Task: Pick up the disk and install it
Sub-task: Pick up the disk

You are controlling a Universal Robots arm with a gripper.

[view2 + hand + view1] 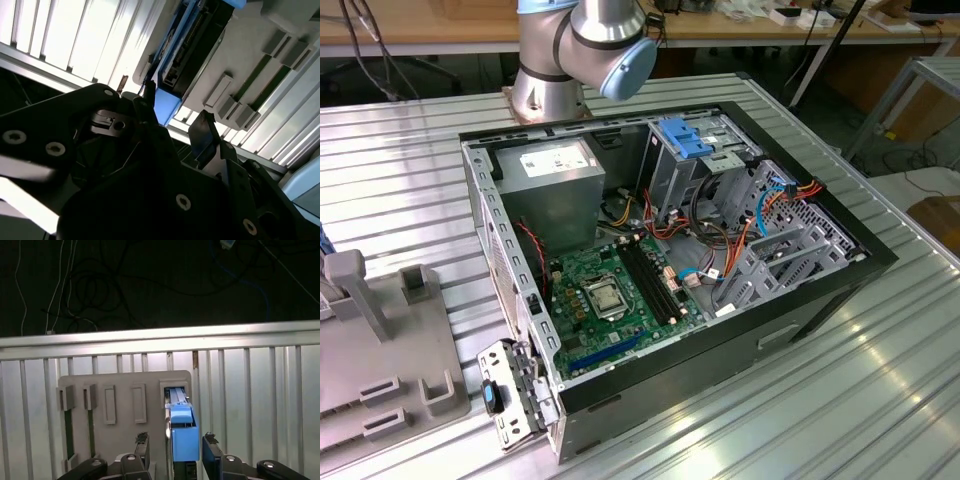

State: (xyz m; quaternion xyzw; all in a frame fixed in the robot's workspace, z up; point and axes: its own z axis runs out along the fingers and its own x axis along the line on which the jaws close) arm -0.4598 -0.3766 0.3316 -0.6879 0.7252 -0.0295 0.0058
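The disk (182, 432) stands on edge in a slot of a grey holder plate (125, 395), its bright blue rail facing the camera in the first wrist view. In the second wrist view the disk (187, 45) shows its dark body and blue end. My gripper (176, 452) is open and straddles the disk, one fingertip (143, 442) on each side, a small gap on one side and the other finger close to the rail. In the second wrist view the gripper (172, 117) sits right at the disk's blue end.
The open computer case (860, 265) lies on the ribbed metal table (840, 400), with its motherboard (610, 295), a drive cage carrying a light blue latch bracket (685, 140), and loose cables. The robot base (555, 85) stands behind it. The grey holder plate (380, 370) lies at the exterior view's left.
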